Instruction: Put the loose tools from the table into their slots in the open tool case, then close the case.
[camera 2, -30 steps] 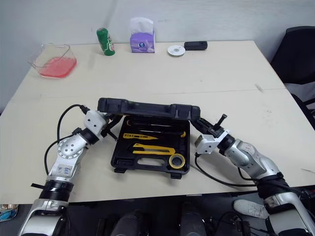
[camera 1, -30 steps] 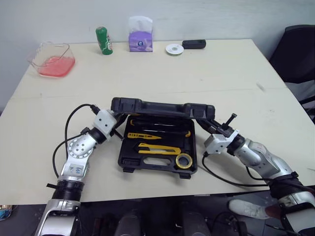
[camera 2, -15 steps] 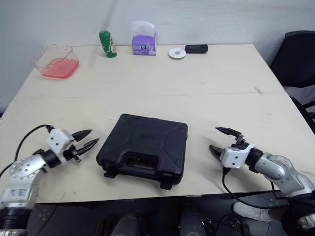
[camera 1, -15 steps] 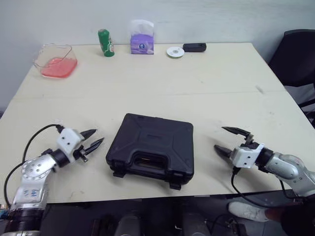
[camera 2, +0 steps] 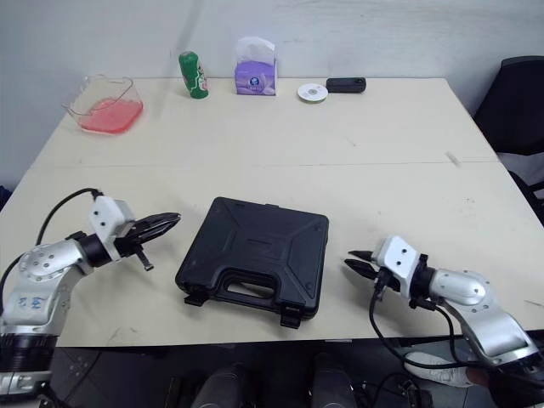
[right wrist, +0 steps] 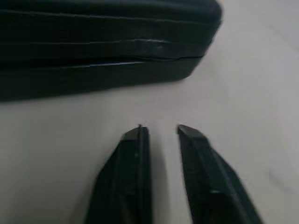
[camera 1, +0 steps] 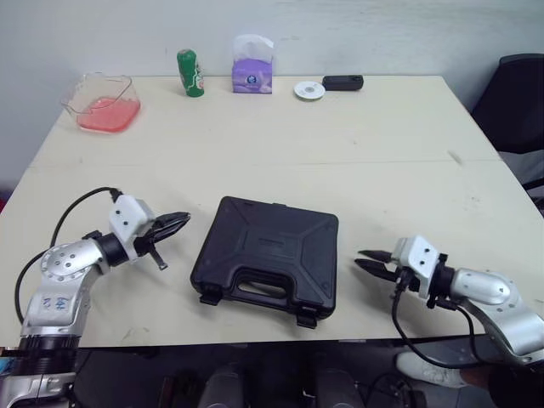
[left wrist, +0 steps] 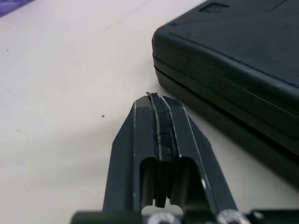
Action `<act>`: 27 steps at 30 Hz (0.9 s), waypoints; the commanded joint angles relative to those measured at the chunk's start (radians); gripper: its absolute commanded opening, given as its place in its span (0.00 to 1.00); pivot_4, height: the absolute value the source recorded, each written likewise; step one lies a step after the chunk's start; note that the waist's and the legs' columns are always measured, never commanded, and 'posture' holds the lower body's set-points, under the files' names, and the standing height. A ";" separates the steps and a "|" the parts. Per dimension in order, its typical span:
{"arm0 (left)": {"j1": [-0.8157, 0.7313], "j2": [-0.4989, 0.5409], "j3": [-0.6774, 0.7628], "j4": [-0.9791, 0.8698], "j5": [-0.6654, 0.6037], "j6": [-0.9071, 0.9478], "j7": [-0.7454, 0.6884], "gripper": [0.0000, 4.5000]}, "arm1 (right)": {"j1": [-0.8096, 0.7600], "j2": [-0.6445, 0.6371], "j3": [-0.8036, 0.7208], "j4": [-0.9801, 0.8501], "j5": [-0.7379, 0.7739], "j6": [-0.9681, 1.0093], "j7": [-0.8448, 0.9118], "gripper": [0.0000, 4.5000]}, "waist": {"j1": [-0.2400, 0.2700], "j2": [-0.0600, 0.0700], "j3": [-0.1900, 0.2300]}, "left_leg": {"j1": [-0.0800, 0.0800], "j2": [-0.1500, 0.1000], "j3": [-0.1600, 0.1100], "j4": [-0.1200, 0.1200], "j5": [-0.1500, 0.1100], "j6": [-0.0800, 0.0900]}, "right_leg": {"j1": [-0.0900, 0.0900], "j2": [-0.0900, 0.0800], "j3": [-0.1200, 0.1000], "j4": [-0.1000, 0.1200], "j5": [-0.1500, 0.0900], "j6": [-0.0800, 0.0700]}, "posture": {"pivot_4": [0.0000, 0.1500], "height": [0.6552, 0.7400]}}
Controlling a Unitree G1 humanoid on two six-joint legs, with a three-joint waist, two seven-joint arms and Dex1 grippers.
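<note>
**Left gripper** [camera 1: 177, 221]: fingers pressed together and holding nothing. It sits low over the table [camera 1: 382, 161], just beside the left side of the tool case [camera 1: 268, 251]. The tips aim at the case without touching it.

**Tool case:** lies flat near the middle of the table's front edge, lid down, handle [camera 1: 255, 286] toward that edge. It is hard, matte black moulded plastic with rounded corners and shallow ribbed panels on the lid. No loose tools are seen on the pale, smooth table. Two latches [camera 1: 208, 297] project at the front; whether they are snapped home cannot be told. The right wrist view shows a thin pale seam between the two halves.

**Right gripper** [camera 1: 360, 259]: fingers slightly spread and empty, near the case's right side but apart from it.

**Assessment:** closing appears all but complete. If the latches need fastening, press the lid down evenly from both sides first. Then push each latch flat with a fingertip. The slick plastic may slide on the table, so brace the opposite side.
</note>
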 commanded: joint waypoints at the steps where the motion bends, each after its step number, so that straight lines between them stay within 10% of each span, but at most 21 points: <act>1: -0.012 0.004 -0.038 0.015 0.024 0.005 -0.041 0.00 | -0.030 0.039 -0.001 -0.055 -0.027 0.086 -0.009 0.00 | -0.001 0.000 0.000 | 0.000 0.000 0.000 0.000 0.000 0.000 | -0.001 0.000 0.000 0.000 0.000 0.000 | 1.00 1.00; 14: 0.113 -0.024 -0.078 -0.180 -0.021 0.083 -0.110 0.00 | -0.223 0.153 0.038 -0.021 -0.099 0.226 0.076 0.00 | -0.004 0.000 0.000 | -0.001 0.000 0.000 0.001 0.000 0.000 | -0.001 -0.001 0.001 0.001 0.000 0.000 | 1.00 1.00; 27: 0.394 -0.129 0.024 -0.498 -0.045 0.216 0.071 0.00 | -0.584 0.259 0.024 0.452 -0.269 0.145 0.127 0.00 | -0.006 0.004 0.002 | -0.002 -0.001 -0.001 0.000 0.000 0.000 | -0.002 -0.002 0.000 0.001 0.000 0.000 | 1.00 1.00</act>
